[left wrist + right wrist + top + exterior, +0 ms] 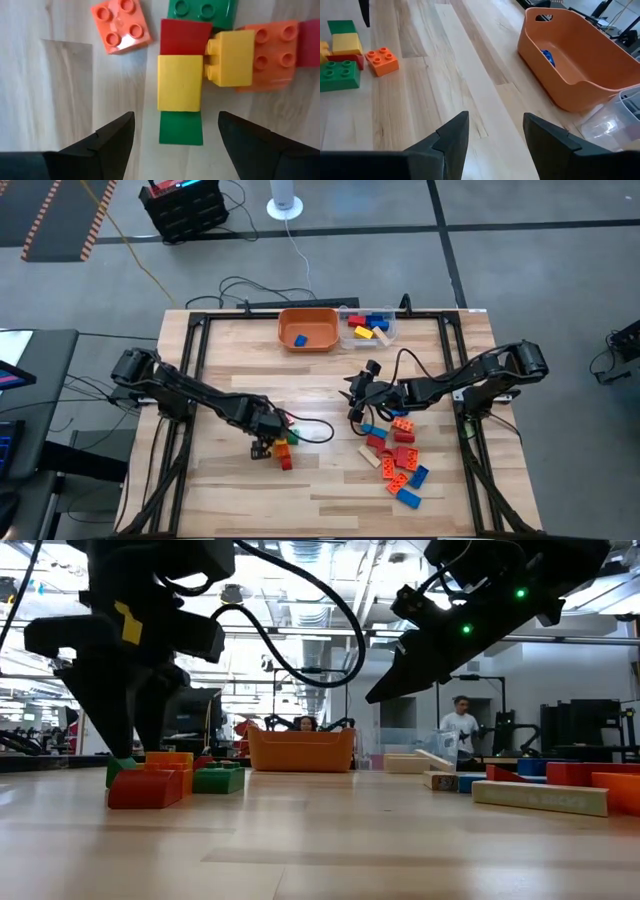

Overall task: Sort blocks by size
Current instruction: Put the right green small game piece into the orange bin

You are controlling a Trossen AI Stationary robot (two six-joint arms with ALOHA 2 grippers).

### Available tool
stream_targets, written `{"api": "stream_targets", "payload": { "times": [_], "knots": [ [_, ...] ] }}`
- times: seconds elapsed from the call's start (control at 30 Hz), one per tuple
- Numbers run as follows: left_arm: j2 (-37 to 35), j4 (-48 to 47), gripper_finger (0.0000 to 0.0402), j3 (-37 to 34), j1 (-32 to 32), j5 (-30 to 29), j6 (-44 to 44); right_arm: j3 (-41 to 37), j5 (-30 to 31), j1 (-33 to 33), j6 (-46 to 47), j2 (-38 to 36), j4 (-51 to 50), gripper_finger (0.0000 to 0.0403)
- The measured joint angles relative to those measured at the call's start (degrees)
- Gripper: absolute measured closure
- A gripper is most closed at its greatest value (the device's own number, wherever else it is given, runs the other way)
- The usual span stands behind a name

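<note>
While my left gripper point(175, 137) hangs spread wide over the small cluster of blocks, I list what lies about its jaws:

- Yellow cube point(180, 82): just ahead of the jaws, centred on the gap, stacked over a red block point(184, 36) and a green block point(181, 129) whose near end reaches between the fingertips. Nothing is pinched.
- Yellow studded brick point(232, 57): touching the cube's side, ahead of one fingertip; I judge it the likeliest thing to catch on descent.
- Orange four-stud brick point(120, 24): apart, ahead of the other fingertip, clear of the path.
- Orange studded brick point(270, 55) and green studded brick point(202, 10): beyond, packed against the stack.

Step in hand, as I judge it: take the yellow cube alone. I would come straight down, keep both fingers off the neighbours, and close on the cube's two free faces.

- Right gripper point(492, 132): parted and empty, idle above bare table, the orange bowl point(580, 65) holding one blue block point(547, 56) ahead of it; its own pile of blocks point(398, 458) waits near it
</note>
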Motion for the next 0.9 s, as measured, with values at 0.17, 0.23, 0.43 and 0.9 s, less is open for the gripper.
{"api": "stream_targets", "payload": {
  "times": [0.17, 0.23, 0.43, 0.9],
  "knots": [
    [0.04, 4.03, 0.012, -2.3, -0.36, 0.06, 0.46, 0.0, 0.0, 0.04, 0.09, 0.0, -0.35, 0.0186],
    [0.12, 4.08, 0.012, -3.17, -0.39, 0.18, 0.43, 0.0, 0.0, 0.04, 0.09, 0.0, -0.33, 0.0186],
    [-0.01, 7.49, 0.012, -6.69, -0.52, 0.55, 1.18, 0.0, 0.0, 0.04, 0.07, 0.0, -0.28, 0.0186],
    [-0.04, 9.39, 0.0271, -7.68, -0.44, -1.45, 3.99, 0.0, 0.0, 0.02, 0.02, -0.02, -0.26, 0.0186]
  ]
}}
